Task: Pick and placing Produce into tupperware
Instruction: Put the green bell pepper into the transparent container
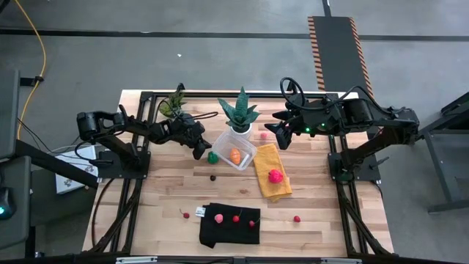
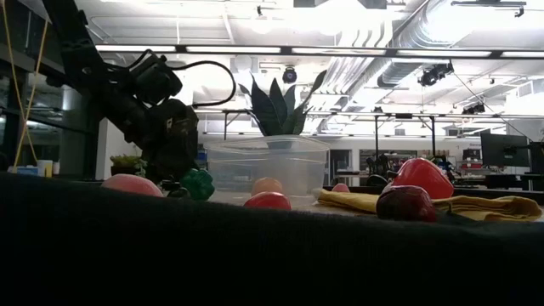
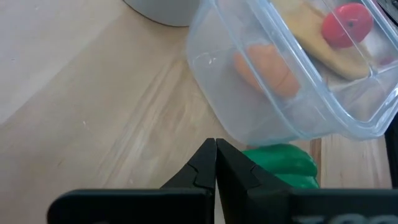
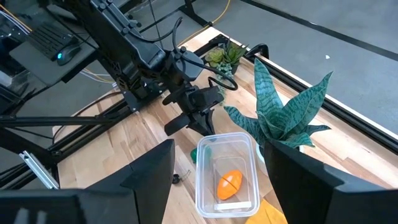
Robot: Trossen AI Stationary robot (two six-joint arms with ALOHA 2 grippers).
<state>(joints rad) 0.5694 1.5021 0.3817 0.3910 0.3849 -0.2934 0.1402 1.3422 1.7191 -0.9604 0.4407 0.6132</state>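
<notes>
The clear tupperware [image 1: 236, 147] stands mid-table with an orange produce piece [image 1: 234, 155] inside. A green piece [image 1: 212, 156] lies on the wood at the box's left wall. My left gripper [image 1: 199, 151] is low and shut, its tips [image 3: 216, 149] beside the green piece [image 3: 283, 167] and just short of the box [image 3: 249, 118]. My right gripper [image 1: 279, 137] hangs high over the table's far right part, open and holding nothing [image 4: 217, 149]. A red piece [image 1: 275, 175] rests on a yellow cloth [image 1: 268, 158]. My left gripper's shut fingers [image 3: 236, 168] slant down from the table's left toward the box. The green piece's side [image 3: 267, 158] lies right against one finger; I cannot tell whether they touch. The piece rests on the table.
A black cloth [image 1: 220, 233] near the front edge carries several small red pieces [image 1: 236, 218]. Loose pieces lie on the wood: a dark one [image 1: 213, 177], red ones [image 1: 297, 218] and a pink one [image 1: 264, 135]. Two potted plants [image 1: 240, 114] [image 1: 174, 105] stand at the far edge.
</notes>
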